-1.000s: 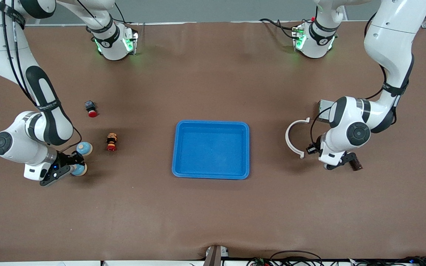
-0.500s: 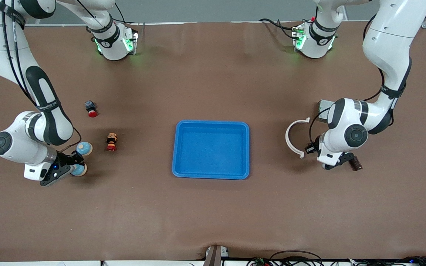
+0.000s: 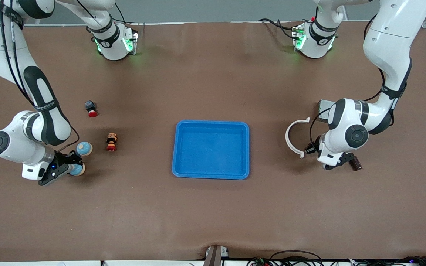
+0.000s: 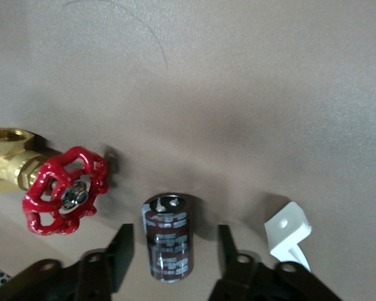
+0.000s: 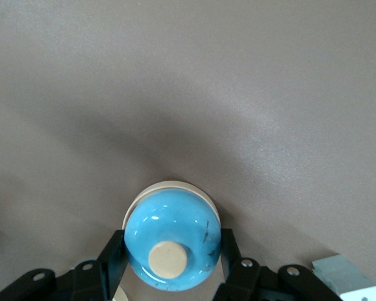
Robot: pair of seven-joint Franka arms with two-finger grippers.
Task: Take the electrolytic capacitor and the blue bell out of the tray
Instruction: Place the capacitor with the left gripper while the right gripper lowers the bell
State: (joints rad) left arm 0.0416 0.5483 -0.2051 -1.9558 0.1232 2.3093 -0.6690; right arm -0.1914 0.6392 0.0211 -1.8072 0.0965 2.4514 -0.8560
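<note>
The bell (image 5: 172, 244) is grasped by the right gripper (image 3: 73, 165), toward the right arm's end from the blue tray (image 3: 183, 172). The capacitor (image 4: 168, 244) is straddled, untouched, by the released left gripper (image 4: 175, 251), toward the left arm's end from the tray.

Bright, even overhead light, soft shadows under the arms and beside the tray (image 3: 212, 149), matte brown surface (image 3: 213, 214) without glare, small highlights on the bell (image 5: 172, 243), front view sharp, wrist views softer.
</note>
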